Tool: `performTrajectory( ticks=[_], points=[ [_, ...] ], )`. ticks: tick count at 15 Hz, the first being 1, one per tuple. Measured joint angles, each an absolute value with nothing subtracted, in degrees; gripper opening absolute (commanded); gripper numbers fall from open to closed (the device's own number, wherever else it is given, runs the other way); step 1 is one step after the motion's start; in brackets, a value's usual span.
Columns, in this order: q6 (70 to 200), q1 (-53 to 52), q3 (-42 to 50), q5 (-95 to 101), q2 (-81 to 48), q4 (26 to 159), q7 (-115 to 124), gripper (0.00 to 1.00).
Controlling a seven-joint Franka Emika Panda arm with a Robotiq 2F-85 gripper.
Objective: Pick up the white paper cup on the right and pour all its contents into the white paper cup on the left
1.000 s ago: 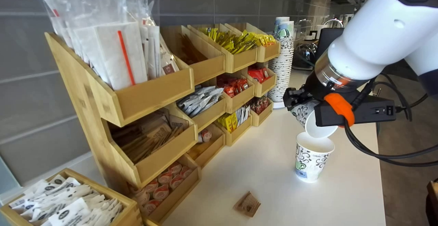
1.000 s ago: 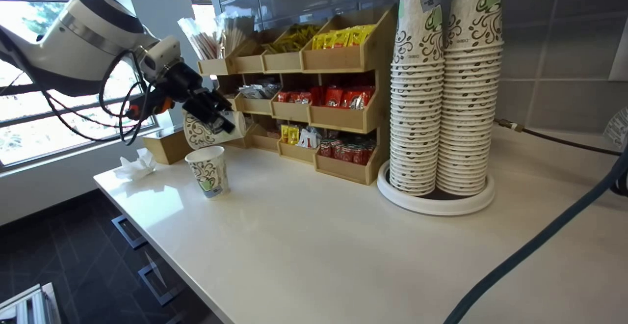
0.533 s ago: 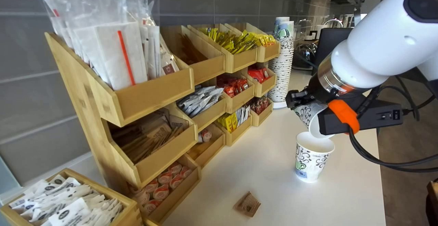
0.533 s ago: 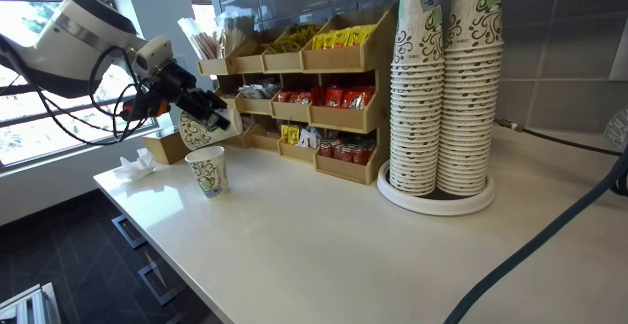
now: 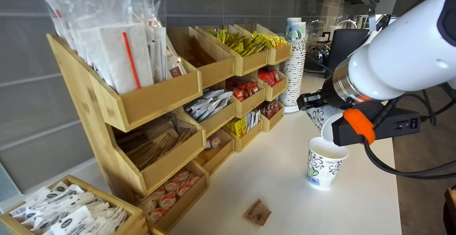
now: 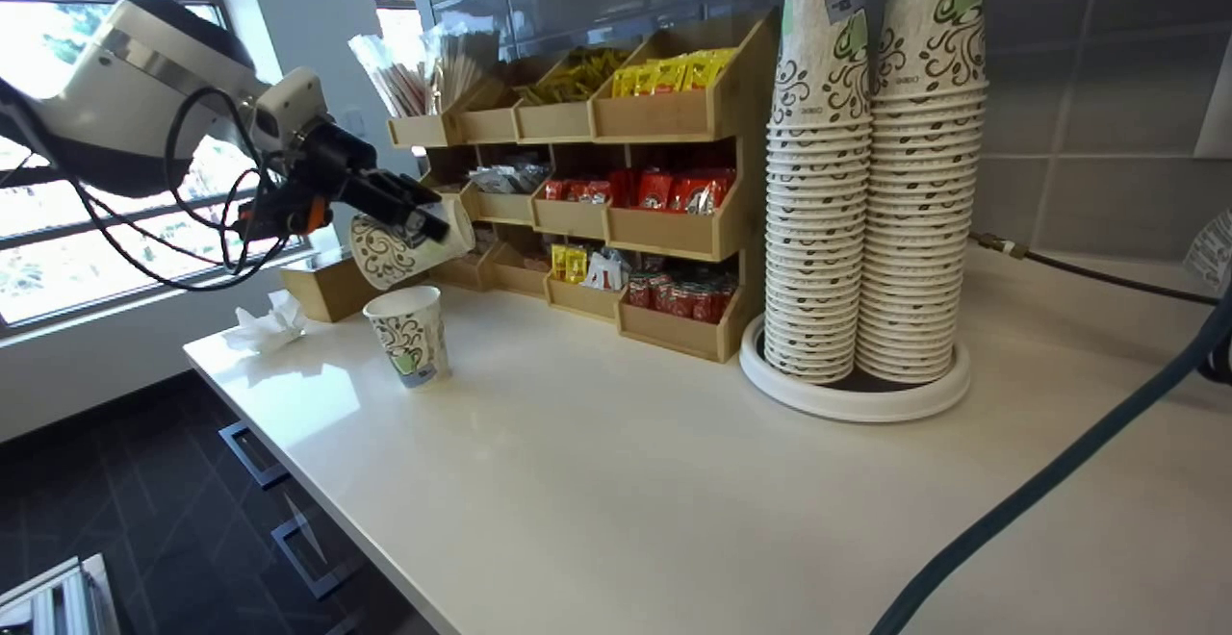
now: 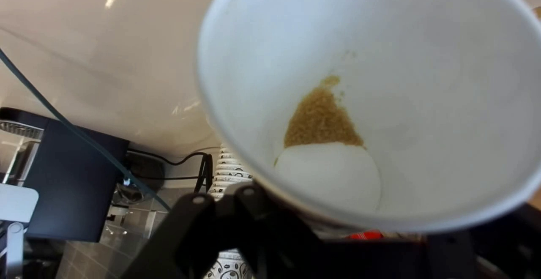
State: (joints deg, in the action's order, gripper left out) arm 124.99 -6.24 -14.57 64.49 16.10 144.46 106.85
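Observation:
My gripper is shut around the side of a white patterned paper cup, which also shows in an exterior view. The held cup is tipped steeply, mouth downward, bottom raised. In the wrist view I look into this cup; brown granules lie against its wall near the bottom, with a few specks further toward the mouth. The second paper cup stands upright on the counter, also seen in an exterior view. The held cup's rim hangs just over its mouth. The standing cup's inside bottom is hidden.
A wooden organizer with packets stands along the wall. Tall cup stacks stand on a round white tray. A brown packet lies on the counter. A crumpled napkin lies near the counter's end.
The arm has shifted slightly away from the organizer and rolled a little. The held cup has tipped further, its rim still over the standing cup. The standing cup has not moved.

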Motion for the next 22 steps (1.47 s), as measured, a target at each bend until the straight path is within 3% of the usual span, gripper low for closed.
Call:
performTrajectory(
  ticks=[22],
  points=[
    [114.0, -11.7, -15.9, 73.2, 12.9, 144.5, 113.3, 0.42]
  ],
)
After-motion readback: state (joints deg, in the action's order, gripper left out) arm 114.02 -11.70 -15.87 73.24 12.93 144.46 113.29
